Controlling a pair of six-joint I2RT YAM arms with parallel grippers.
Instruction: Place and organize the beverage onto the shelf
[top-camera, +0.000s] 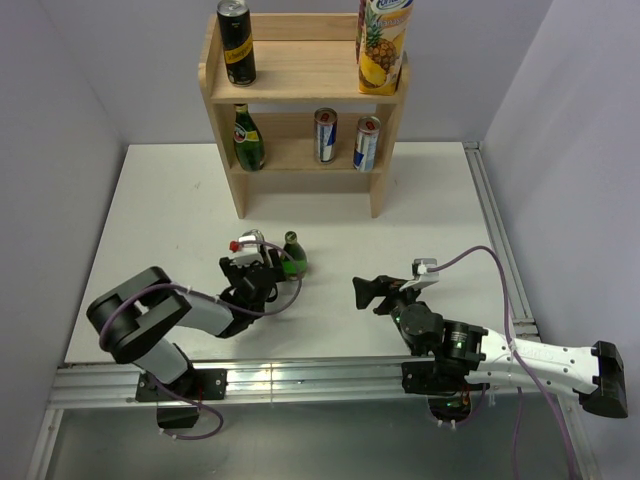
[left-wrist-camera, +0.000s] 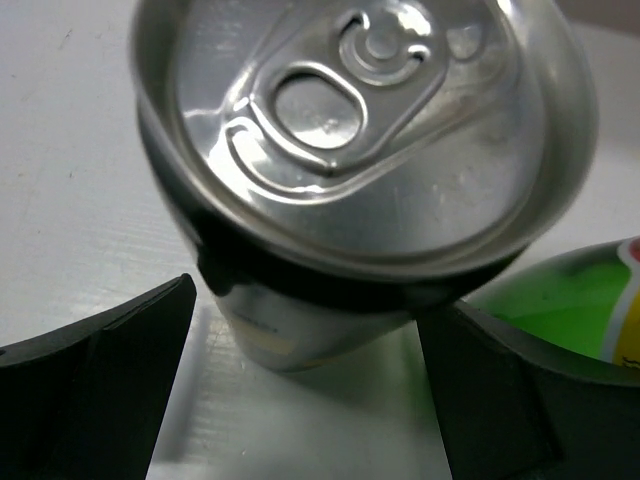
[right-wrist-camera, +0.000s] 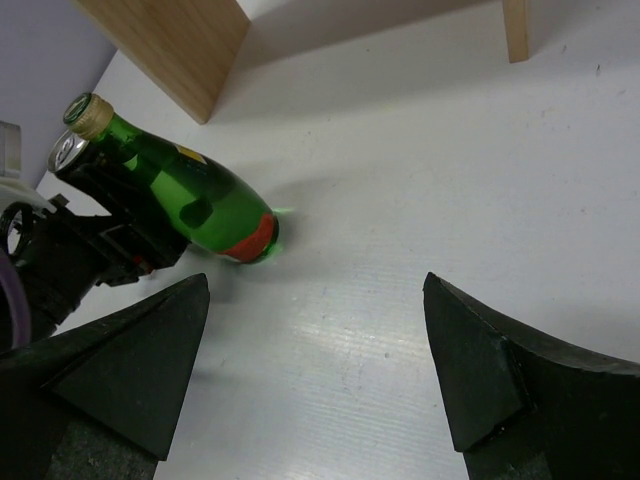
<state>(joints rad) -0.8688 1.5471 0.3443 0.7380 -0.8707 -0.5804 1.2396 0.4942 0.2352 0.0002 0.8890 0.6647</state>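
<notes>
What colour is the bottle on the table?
The bottle is green, with a red band at its base; the right wrist view shows it best.

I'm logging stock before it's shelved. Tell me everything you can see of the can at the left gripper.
The can is metal, with a shiny silver lid, its pull tab flat and the mouth unopened. A dark band runs under the rim. The body below looks pale, its print unreadable. It stands upright on the white table, between the open fingers of the left gripper, with a gap at one finger. A green bottle stands close beside it; contact cannot be told.
</notes>
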